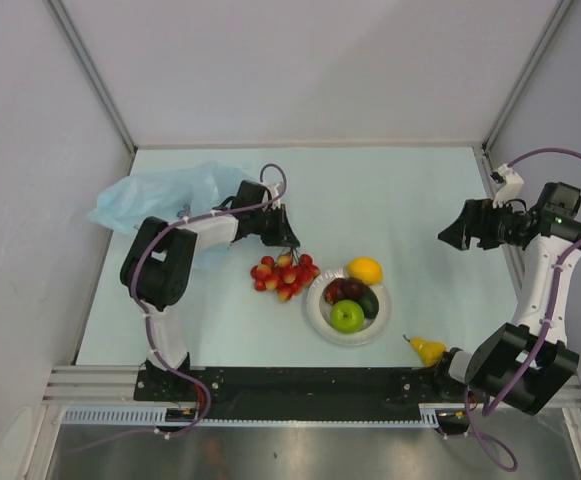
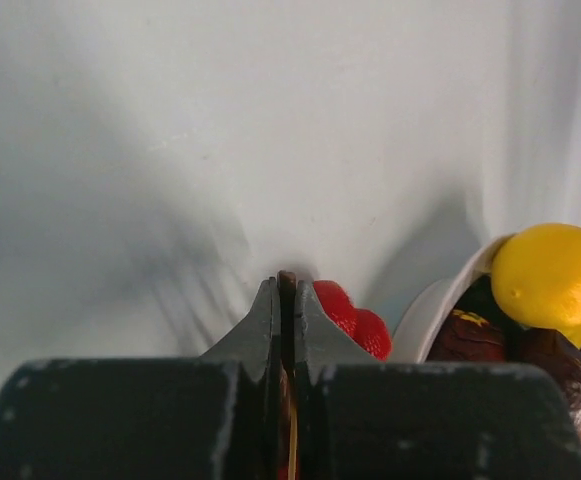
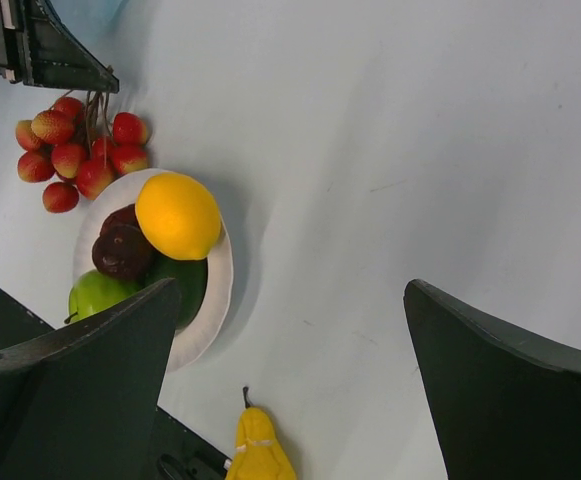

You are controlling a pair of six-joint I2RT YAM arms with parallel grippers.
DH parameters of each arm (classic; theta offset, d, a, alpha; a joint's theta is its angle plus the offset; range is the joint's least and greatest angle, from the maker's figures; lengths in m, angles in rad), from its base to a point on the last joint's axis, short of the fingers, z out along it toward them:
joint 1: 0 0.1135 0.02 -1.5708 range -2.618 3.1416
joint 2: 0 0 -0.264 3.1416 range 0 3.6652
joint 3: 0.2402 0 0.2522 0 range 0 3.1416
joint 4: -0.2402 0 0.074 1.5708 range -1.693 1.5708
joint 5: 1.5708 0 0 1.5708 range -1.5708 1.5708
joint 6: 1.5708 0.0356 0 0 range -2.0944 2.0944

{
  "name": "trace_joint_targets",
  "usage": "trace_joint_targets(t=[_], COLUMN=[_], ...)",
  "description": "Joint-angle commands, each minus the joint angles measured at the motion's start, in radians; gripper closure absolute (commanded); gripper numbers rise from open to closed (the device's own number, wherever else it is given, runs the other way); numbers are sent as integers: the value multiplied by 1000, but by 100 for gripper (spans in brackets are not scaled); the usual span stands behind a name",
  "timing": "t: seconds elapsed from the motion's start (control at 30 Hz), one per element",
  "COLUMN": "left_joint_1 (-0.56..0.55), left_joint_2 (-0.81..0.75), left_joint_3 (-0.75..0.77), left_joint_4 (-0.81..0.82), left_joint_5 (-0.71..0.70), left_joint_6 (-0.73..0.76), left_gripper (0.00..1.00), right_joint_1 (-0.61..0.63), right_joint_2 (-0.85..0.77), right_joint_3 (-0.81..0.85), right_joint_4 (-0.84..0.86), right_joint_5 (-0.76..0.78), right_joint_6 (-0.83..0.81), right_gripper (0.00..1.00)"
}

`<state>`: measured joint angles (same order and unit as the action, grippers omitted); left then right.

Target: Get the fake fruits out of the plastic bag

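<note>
The plate's (image 1: 318, 318) left side is being crowded by the grapes (image 1: 283, 275); the surface (image 1: 420, 190) on its right is being left open.

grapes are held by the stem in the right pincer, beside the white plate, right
No: the left pincer holds the stem of the grapes, as the top external view shows. The right pincer stands open and empty. The grapes are indeed beside the white plate.
</note>
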<state>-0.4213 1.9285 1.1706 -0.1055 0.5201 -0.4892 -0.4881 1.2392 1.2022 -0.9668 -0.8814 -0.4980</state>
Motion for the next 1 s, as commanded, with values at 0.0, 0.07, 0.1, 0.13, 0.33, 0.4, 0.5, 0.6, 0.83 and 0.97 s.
trace_joint_targets(t=[0.0, 0.07, 0.1, 0.13, 0.33, 0.4, 0.5, 0.6, 0.83, 0.97], left_joint_1=[-2, -2, -4, -10, -37, -47, -54, -103, -250, -290], left_joint_2=[-104, -166, -186, -228, -310, -335, -362, -341, -261, -185], left_joint_3=[23, 20, 18, 9, 35, 40, 47, 147, 322, 432], left_joint_4=[44, 33, 30, 15, -185, -269, -290, -452, -747, -896], left_joint_5=[107, 141, 158, 190, 328, 325, 461, 570, 592, 638], left_joint_6=[8, 38, 46, 66, 280, 400, 488, 696, 1070, 1173], left_gripper=[100, 100, 100, 100, 100, 100, 100, 100, 100, 100], right_joint_1=[-6, -4, -3, -1, 17, 20, 20, 22, 19, 16], right_joint_2=[-26, -24, -24, -23, -17, -18, -26, -35, -72, -93], right_joint_3=[-12, -18, -20, -21, -24, -27, -32, -41, -69, -84], right_joint_4=[8, 19, 22, 30, 51, 63, 80, 82, 73, 69], right_joint_5=[-31, -40, -45, -50, -57, -64, -70, -77, -79, -77], right_joint_6=[1, 6, 9, 13, 21, 30, 44, 45, 45, 42], right_gripper=[0, 0, 0, 0, 0, 0, 0, 0, 0, 0])
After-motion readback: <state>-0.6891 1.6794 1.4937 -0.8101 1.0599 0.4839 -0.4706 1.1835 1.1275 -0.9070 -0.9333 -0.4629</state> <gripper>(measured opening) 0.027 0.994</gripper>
